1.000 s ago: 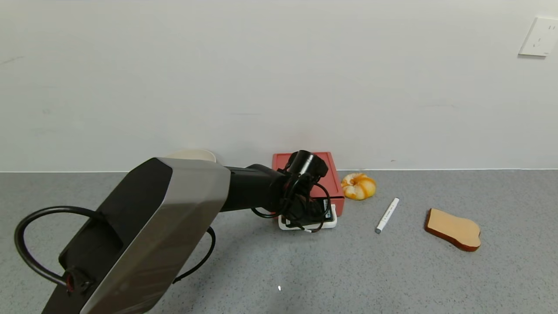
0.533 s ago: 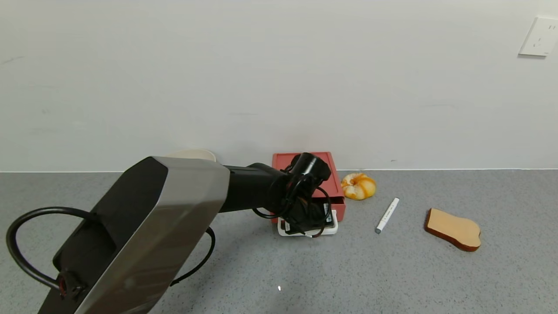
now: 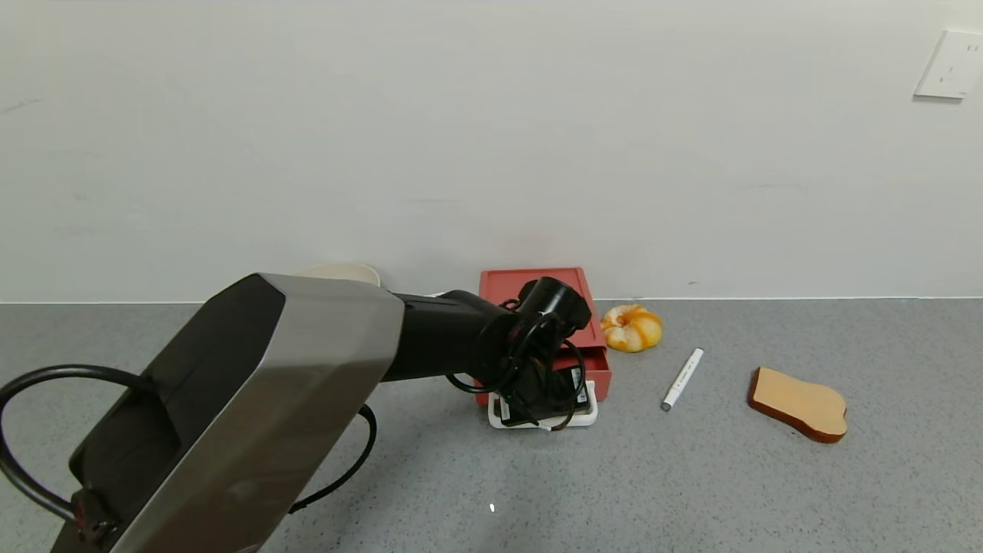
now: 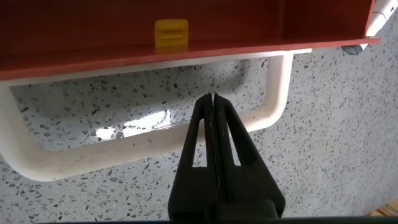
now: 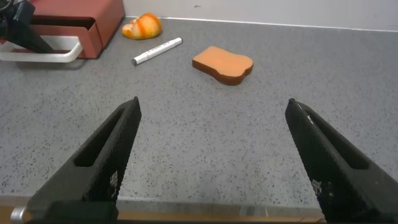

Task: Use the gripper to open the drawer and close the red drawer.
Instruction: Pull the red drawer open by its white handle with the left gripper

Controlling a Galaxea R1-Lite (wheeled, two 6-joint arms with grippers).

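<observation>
The salmon-red drawer (image 3: pixel 537 286) stands against the back wall, its tray slid a little way out. Its white loop handle (image 3: pixel 542 423) lies at the front. My left gripper (image 3: pixel 541 405) hangs over the handle, mostly hidden by its wrist and cables. In the left wrist view the left gripper (image 4: pixel 213 96) is shut, its joined tips poking inside the handle loop (image 4: pixel 124 149), below the red tray (image 4: pixel 93 31). A small yellow piece (image 4: pixel 171 34) shows in the tray. My right gripper (image 5: pixel 213 102) is open and empty, low over the table's front edge.
A beige bowl (image 3: pixel 338 272) stands behind my left arm. To the drawer's right lie an orange-and-white pastry (image 3: pixel 631 327), a white marker (image 3: pixel 682 379) and a toast slice (image 3: pixel 799 403). A wall socket (image 3: pixel 951 64) is at the upper right.
My left gripper has drawn toward the table's front with the handle. The drawer tray has slid a little farther out of the red box.
</observation>
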